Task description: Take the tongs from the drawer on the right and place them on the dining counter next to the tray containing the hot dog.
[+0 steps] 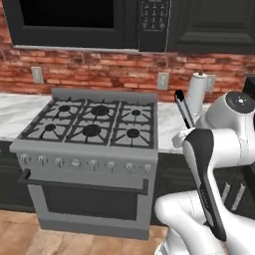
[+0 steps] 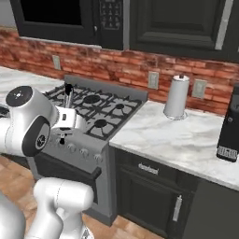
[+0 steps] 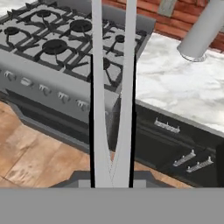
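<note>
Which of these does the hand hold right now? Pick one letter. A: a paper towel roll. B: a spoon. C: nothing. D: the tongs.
D: the tongs rise, two slim arms, straight out of the shut hand, above the stove.

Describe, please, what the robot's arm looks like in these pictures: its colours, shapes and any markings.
The arm is built of smooth, rounded glossy white shells with dark grey to black sections at the joints. A round pale grey cap with small dark dots closes one joint. A long black panel runs along one link, and another joint shows a dark round face bearing a faint ring mark. No loose cables show.
</note>
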